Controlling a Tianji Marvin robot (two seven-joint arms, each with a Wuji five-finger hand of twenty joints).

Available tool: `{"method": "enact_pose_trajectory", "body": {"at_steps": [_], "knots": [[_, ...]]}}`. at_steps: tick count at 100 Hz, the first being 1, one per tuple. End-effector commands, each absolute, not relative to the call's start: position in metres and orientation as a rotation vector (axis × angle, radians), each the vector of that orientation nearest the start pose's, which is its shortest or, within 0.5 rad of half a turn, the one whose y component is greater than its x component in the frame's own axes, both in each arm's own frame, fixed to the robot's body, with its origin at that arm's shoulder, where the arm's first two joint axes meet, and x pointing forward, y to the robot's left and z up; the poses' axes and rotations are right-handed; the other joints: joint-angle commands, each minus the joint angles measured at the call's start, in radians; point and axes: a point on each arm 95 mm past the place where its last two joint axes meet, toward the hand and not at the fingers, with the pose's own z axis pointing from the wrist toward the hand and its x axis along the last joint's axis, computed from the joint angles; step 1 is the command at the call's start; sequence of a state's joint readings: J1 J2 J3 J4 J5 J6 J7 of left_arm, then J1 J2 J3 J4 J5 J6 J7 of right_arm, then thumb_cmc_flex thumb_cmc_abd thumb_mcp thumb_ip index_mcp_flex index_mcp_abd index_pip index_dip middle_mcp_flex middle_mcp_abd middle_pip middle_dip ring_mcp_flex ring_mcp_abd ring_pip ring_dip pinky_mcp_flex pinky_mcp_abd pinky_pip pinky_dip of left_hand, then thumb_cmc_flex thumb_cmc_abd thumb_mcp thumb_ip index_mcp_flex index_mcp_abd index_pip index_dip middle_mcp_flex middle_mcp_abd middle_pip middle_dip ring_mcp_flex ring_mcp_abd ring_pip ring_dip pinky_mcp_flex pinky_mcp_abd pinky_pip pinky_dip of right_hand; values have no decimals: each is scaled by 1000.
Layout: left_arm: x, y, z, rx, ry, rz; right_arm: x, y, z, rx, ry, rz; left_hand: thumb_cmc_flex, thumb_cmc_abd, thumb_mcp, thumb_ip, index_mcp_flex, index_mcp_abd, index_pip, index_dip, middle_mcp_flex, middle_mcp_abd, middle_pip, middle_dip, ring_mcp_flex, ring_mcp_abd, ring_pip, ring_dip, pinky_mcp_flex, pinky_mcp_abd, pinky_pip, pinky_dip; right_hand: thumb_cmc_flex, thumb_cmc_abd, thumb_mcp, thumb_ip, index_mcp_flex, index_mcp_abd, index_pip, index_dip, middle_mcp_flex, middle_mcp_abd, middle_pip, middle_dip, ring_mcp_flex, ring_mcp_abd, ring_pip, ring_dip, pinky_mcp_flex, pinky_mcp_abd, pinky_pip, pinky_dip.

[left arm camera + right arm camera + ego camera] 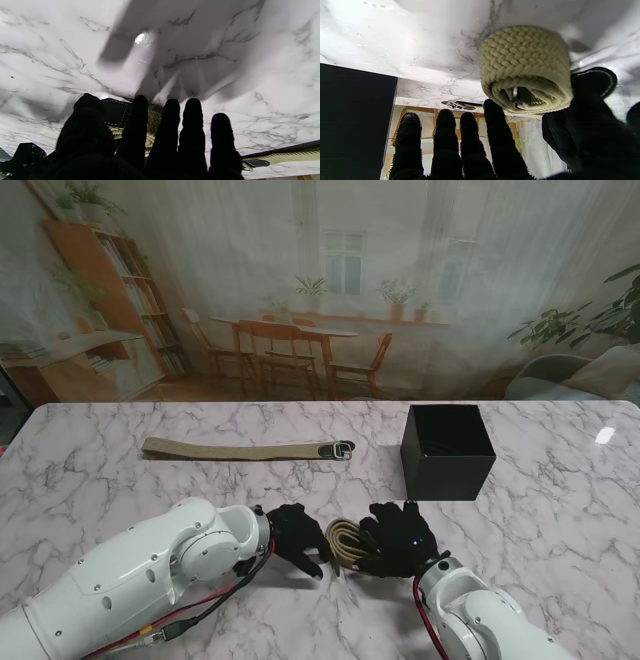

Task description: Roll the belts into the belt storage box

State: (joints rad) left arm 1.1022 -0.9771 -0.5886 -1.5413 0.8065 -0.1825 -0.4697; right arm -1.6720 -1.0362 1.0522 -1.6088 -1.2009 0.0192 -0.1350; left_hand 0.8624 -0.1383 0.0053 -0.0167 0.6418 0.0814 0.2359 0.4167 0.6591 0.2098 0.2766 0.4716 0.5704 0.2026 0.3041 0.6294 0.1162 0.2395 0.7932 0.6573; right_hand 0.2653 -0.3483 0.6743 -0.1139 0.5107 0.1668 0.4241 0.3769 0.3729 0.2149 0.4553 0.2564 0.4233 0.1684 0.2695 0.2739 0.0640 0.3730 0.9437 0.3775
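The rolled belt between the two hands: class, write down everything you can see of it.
The rolled belt is a khaki braided webbing strap wound into a tight, slightly oval coil lying on the marble table, nearer to me than the black box. A dark stitched end tab lies on its outside, and something metallic shows in the core. The left hand and right hand flank it, fingers touching its sides. It is not yet lifted.

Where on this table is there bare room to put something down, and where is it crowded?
Bare marble lies to the right of the black box, between the flat belt and the hands, and along the far left edge. It is crowded near me at the middle, where the left hand and right hand close around the rolled belt.
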Motion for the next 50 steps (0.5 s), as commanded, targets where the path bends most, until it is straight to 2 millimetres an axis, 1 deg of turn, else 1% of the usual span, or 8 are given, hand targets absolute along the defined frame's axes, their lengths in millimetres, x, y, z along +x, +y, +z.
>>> {"method": "enact_pose_trajectory", "body": {"at_steps": [1,15,20,33,38,42,46,50], "knots": [[386,-110,-364,-915,2536,-1189,330,40,-378,1000,1706,1415,-23,28,-22,5,-46,27,-64,-21,40,-93,-47,-37,27,9,24,10,0,26,32,18,-41,47,-55,19,-49,19,-48,-35,-32,23,-1,-1,-22,9,-1,-24,-13,0,4,1],[385,-110,-363,-917,2544,-1177,329,44,-376,1048,1671,1420,-24,32,-22,5,-51,31,-69,-29,42,-94,-47,-40,28,10,25,11,0,28,35,18,-84,76,-123,18,-101,76,-112,-83,-39,48,-29,-14,-18,33,-24,-41,-20,5,-7,-7],[385,-111,-363,-919,2546,-1174,329,46,-376,1069,1656,1408,-24,32,-22,5,-52,32,-70,-31,42,-94,-47,-40,29,9,25,11,1,27,36,18,-110,75,-143,16,-122,95,-134,-99,-52,68,-41,-19,-23,45,-32,-47,-26,8,-14,-10],[385,-111,-364,-923,2549,-1171,328,54,-375,1142,1636,1371,-26,37,-23,5,-55,34,-73,-36,42,-94,-48,-42,30,10,26,12,0,27,37,17,-210,60,-131,13,-182,113,-207,-139,-94,95,-99,-45,-47,95,-85,-81,-61,28,-74,-30],[385,-111,-364,-928,2549,-1169,327,57,-375,1156,1643,1351,-26,39,-22,5,-57,37,-75,-39,42,-92,-48,-42,30,10,26,12,0,26,38,16,-243,50,-104,9,-195,106,-230,-142,-102,89,-110,-50,-53,122,-108,-100,-66,43,-104,-42],[385,-111,-364,-929,2549,-1169,327,59,-375,1169,1641,1345,-26,40,-23,5,-60,37,-77,-42,43,-91,-48,-42,30,10,26,12,1,27,39,16,-256,71,-104,8,-222,87,-247,-143,-120,71,-114,-51,-60,139,-122,-110,-70,55,-120,-51],[385,-111,-364,-931,2549,-1171,327,62,-375,1179,1643,1338,-27,41,-23,5,-61,36,-78,-44,43,-92,-48,-43,30,10,26,13,1,27,39,17,-254,75,-104,9,-235,68,-253,-142,-132,51,-115,-51,-68,151,-129,-114,-74,65,-129,-55],[385,-111,-364,-934,2549,-1172,327,64,-375,1183,1651,1324,-26,40,-23,5,-62,36,-80,-46,44,-92,-47,-43,32,10,27,13,1,26,40,16,-248,70,-103,11,-244,64,-256,-140,-141,49,-114,-51,-73,162,-137,-119,-76,78,-139,-61]]}}
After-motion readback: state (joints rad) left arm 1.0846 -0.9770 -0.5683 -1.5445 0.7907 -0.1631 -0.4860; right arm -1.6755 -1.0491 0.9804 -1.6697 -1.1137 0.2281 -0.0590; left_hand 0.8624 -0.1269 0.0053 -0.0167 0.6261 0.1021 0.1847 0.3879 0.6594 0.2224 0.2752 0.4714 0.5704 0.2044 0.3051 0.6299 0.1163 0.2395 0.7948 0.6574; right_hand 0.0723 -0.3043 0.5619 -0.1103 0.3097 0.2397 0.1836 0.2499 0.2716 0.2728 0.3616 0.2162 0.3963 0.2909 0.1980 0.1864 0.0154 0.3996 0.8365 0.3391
